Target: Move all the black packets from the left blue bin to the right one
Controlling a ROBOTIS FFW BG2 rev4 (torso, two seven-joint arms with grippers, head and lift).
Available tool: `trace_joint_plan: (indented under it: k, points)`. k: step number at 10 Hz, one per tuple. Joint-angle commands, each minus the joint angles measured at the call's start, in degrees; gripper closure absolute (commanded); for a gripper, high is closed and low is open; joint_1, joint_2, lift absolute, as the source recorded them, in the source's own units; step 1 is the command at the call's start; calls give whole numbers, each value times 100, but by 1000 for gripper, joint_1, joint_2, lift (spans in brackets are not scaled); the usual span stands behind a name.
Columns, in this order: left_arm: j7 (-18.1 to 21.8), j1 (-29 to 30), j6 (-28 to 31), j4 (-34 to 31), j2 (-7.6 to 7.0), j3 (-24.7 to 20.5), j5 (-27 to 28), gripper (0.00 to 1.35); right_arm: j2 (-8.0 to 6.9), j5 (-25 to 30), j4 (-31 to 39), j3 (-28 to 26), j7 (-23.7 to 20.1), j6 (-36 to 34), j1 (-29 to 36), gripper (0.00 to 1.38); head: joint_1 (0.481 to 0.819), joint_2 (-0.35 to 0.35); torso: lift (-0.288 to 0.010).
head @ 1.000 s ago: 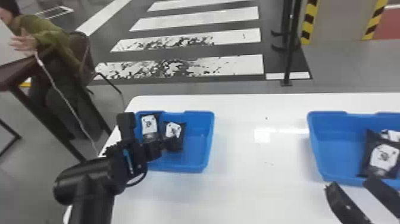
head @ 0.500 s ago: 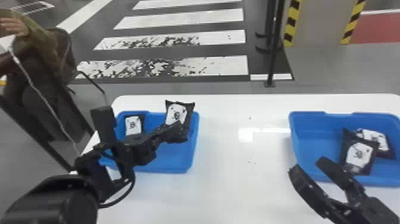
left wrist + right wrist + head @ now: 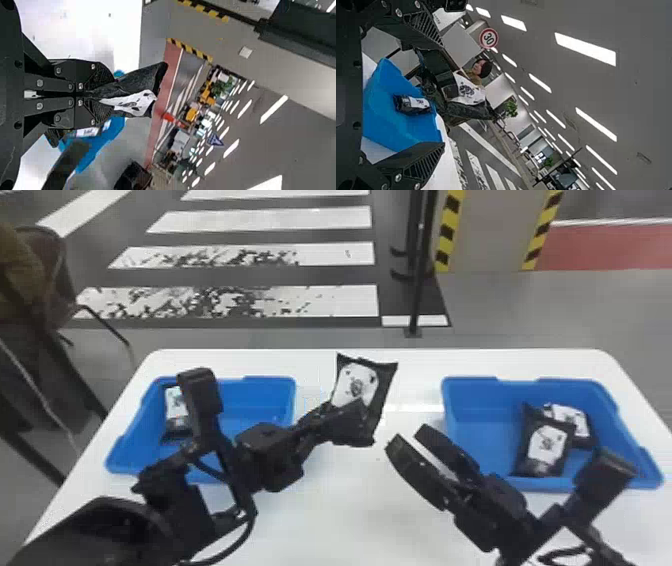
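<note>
Left claw [image 3: 111, 95] pinches packet [image 3: 356, 382] low, top free, probably for handover; right claw [image 3: 407, 436] spread, packet's 4 o'clock.

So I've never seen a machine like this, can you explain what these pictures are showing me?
This is a two-armed robot. One picture comes from a camera on its head, looking forward and down. The other two come from cameras on its wrists, and are shown turned on their side.

On the white table sit two blue bins. The left bin has one black packet in it. The right bin has two, a nearer packet and a farther packet.

The left tool is closed on another packet, the held packet, up in the air between the bins. The right tool is close by, its fingers apart, holding nothing. The job is to move the packets into the right bin.
</note>
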State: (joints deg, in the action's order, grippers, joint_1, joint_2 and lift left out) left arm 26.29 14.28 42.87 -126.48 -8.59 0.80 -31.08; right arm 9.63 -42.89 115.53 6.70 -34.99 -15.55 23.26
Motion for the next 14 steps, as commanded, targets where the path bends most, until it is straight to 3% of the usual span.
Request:
trace_joint_plan:
  k: [1, 6, 7, 8, 11, 12, 13, 14]
  points:
    - [8, -36, 30, -1, -46, 389, -172, 1207, 13, -98, -212, 15, 1, -19, -287, 160, 695, 32, -140]
    - [43, -64, 227, -1, -117, 880, -469, 1207, 66, -212, -507, 15, 27, 65, -821, 179, 695, -79, -140]
    - [43, -50, 255, -1, -117, 880, -480, 1207, 66, -189, -549, 15, 27, 93, -863, 608, 695, -94, -140]
    - [43, -50, 255, -1, -117, 857, -480, 1207, 57, -189, -591, 15, 62, 304, -849, 1136, 695, -100, -140]
    - [43, -36, 269, -1, -117, 823, -503, 1207, 57, -155, -619, 15, 62, 388, -849, 1276, 695, -107, -140]
    - [25, -8, 255, -1, -108, 777, -549, 1093, 66, -167, -634, 15, 62, 388, -863, 1276, 695, -107, -140]
    - [16, 6, 241, -1, -90, 709, -571, 868, 66, -167, -634, -7, 62, 388, -863, 1277, 695, -107, -140]
    - [8, 62, 213, -1, -81, 629, -583, 555, 66, -155, -662, -76, 62, 388, -892, 1276, 695, -104, -140]
